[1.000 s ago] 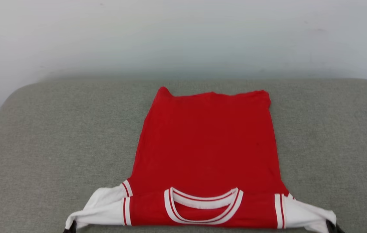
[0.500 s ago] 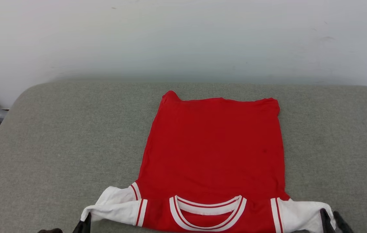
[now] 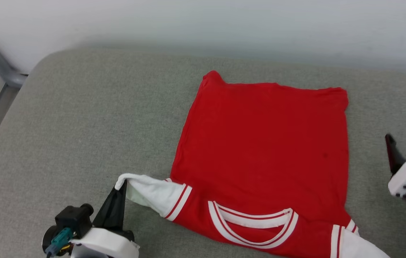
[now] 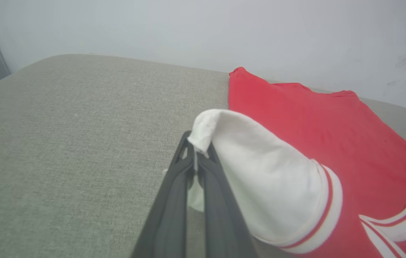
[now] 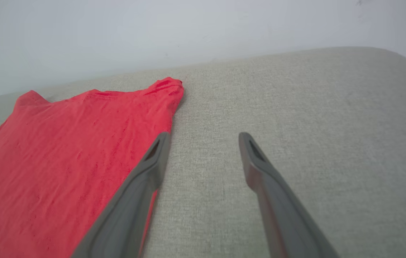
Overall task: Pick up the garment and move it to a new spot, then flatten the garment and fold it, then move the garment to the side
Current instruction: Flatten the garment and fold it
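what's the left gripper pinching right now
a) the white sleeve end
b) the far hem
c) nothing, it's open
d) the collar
A: in the left wrist view the left gripper is shut on the tip of the white sleeve, well away from the collar and the far hem.

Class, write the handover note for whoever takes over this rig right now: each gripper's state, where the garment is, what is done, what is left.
The garment lies on the grey cushion, red body spread flat, collar nearest the robot.
The left gripper is shut on the tip of the white left sleeve, holding it up off the cushion.
The right gripper is open and empty, beside the garment's right edge; the right sleeve lies free.
Done: body laid out flat.
Left: fold it, probably sleeves inward first, then move it to the side.
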Controlling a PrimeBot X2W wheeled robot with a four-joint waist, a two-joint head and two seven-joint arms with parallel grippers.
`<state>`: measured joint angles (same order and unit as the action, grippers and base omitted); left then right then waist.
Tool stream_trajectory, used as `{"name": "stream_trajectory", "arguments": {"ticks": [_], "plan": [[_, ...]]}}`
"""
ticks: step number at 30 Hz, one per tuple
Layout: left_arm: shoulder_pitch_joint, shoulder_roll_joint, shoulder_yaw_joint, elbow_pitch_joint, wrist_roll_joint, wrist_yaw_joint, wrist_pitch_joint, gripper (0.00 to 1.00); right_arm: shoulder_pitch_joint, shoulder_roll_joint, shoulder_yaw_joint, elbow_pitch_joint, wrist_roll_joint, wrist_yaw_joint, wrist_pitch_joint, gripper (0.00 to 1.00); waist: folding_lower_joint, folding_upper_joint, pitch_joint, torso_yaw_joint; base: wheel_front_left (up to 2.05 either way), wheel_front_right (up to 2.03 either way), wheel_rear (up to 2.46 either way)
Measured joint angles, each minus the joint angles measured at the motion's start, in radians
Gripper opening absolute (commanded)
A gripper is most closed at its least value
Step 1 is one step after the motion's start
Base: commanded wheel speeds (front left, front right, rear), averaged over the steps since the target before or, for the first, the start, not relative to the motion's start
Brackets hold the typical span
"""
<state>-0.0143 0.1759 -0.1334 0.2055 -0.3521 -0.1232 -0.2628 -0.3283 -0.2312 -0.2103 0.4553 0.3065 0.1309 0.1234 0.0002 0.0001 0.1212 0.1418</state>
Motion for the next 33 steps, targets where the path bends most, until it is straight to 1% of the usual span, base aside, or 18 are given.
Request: {"name": "stream_trajectory", "arguments": {"ticks": [2,9,14,17,20,25,26,27,28,33], "plan": [[-0.029,-0.009,-0.009,-0.017,0.006,-0.002,0.000,0.00,-0.088,-0.019,-0.004,0.048,-0.003,0.000,0.044,1.00,0.0000,0.0000,0.034,0.018,0.00,0.00,0.00],[-0.123,-0.042,-0.067,-0.085,-0.001,-0.007,0.000,0.00,-0.376,-0.101,0.013,0.197,-0.043,0.000,0.275,1.00,0.0000,0.0000,0.157,0.086,0.00,0.00,0.00],[-0.169,-0.045,-0.089,-0.114,-0.019,-0.008,0.000,0.00,-0.536,-0.117,0.029,0.259,-0.088,0.000,0.412,1.00,0.0002,0.0000,0.238,0.133,0.00,0.00,0.00],[-0.191,-0.047,-0.097,-0.129,-0.023,-0.008,0.000,0.00,-0.589,-0.117,0.035,0.289,-0.118,0.000,0.470,1.00,0.0001,-0.0001,0.282,0.155,0.00,0.00,0.00],[-0.204,-0.048,-0.106,-0.139,-0.028,-0.008,0.000,0.00,-0.616,-0.117,0.019,0.326,-0.156,0.000,0.512,1.00,0.0001,0.0000,0.319,0.172,0.00,0.00,0.00],[-0.214,-0.049,-0.110,-0.145,-0.031,-0.008,0.000,0.00,-0.642,-0.118,0.006,0.379,-0.176,0.000,0.642,1.00,-0.0003,-0.0001,0.353,0.190,0.00,0.00,0.00],[-0.214,-0.049,-0.109,-0.146,-0.031,-0.008,0.000,0.00,-0.648,-0.119,-0.005,0.387,-0.176,0.000,0.671,0.98,-0.0004,-0.0001,0.357,0.191,0.00,0.00,0.00],[-0.215,-0.050,-0.110,-0.146,-0.034,-0.008,0.000,0.00,-0.654,-0.119,-0.020,0.392,-0.175,0.000,0.698,0.35,-0.0004,-0.0001,0.359,0.192,0.00,0.00,0.00],[-0.217,-0.052,-0.111,-0.146,-0.038,-0.008,0.000,0.00,-0.656,-0.119,-0.028,0.392,-0.176,0.001,0.714,0.00,-0.0005,-0.0001,0.361,0.193,0.00,0.00,0.00],[-0.221,-0.057,-0.111,-0.138,-0.038,-0.008,0.000,0.00,-0.648,-0.117,-0.035,0.380,-0.178,0.000,0.729,0.00,-0.0004,-0.0001,0.348,0.193,0.00,0.00,0.00]]}}
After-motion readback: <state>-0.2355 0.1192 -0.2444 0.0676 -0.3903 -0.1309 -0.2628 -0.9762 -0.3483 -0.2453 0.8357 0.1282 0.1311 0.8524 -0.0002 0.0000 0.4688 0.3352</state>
